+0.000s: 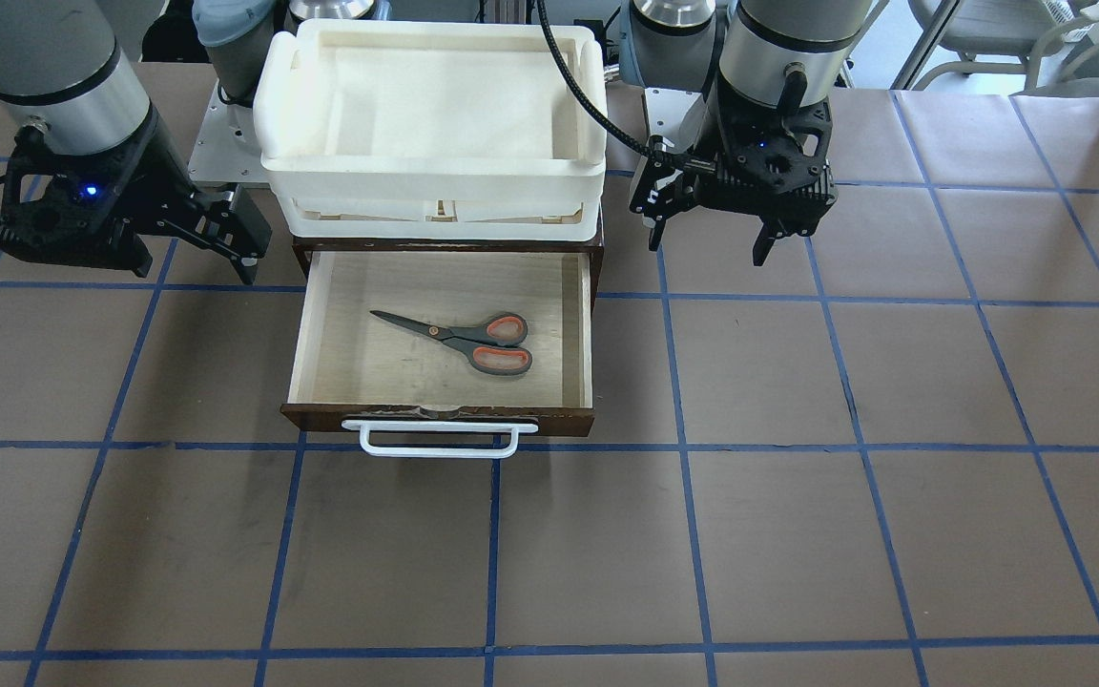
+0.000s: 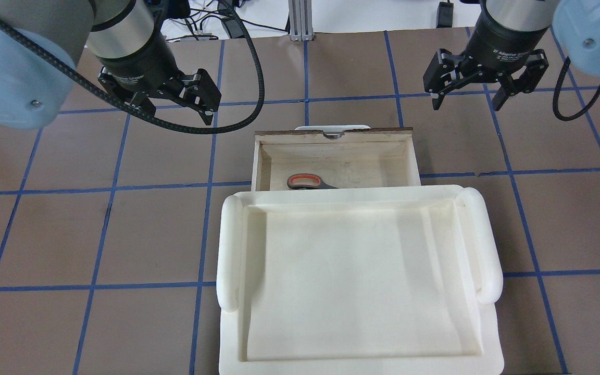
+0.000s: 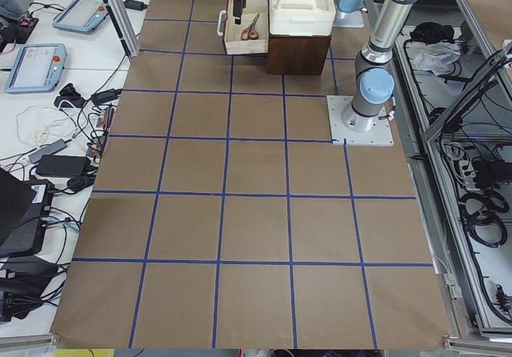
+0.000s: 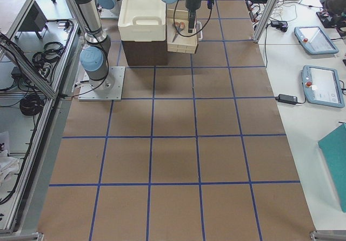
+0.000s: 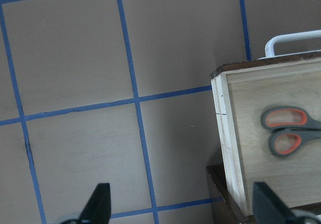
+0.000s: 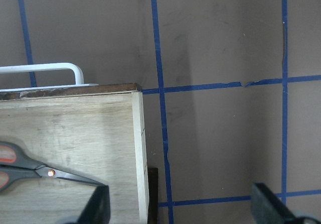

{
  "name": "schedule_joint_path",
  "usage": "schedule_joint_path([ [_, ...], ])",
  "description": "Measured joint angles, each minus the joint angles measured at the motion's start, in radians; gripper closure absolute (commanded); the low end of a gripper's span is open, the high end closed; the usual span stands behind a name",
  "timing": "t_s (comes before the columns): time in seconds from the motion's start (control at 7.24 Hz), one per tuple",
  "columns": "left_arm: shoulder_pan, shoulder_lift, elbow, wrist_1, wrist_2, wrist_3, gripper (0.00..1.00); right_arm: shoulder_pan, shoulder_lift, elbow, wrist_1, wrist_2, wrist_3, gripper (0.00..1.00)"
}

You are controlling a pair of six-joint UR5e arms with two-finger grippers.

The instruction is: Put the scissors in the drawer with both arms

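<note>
**Scissors (image 1: 459, 342) lie flat in the open drawer (image 1: 580, 324); both pincers are empty.**

The left pincer (image 1: 709, 250) and right pincer (image 1: 195, 272) hang either side of the drawer above the worktop (image 1: 893, 525), fingers spread wide and touching nothing. The scissors look light and stiff. Lying flat with thin, slick blades, they would, I judge, be best taken across the grey loops or at the pivot. The front-facing view shows the whole pair, blades toward the robot's right. From overhead the tray (image 2: 357, 281) hides all but one loop. The left wrist view shows only the loops, the right wrist view the blades and pivot dot. The white bar (image 1: 440, 439) looks the likely hold for pushing the drawer shut.
</note>
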Motion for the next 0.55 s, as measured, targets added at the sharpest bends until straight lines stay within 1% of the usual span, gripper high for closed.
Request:
schedule_joint_path([
  [0.41, 0.001, 0.001, 0.000, -0.006, 0.009, -0.035, 0.00, 0.000, -0.001, 0.000, 0.000, 0.003, 0.001, 0.00],
  [0.55, 0.002, 0.003, 0.000, -0.017, 0.033, -0.035, 0.00, 0.000, -0.001, 0.000, 0.000, 0.003, 0.000, 0.00],
])
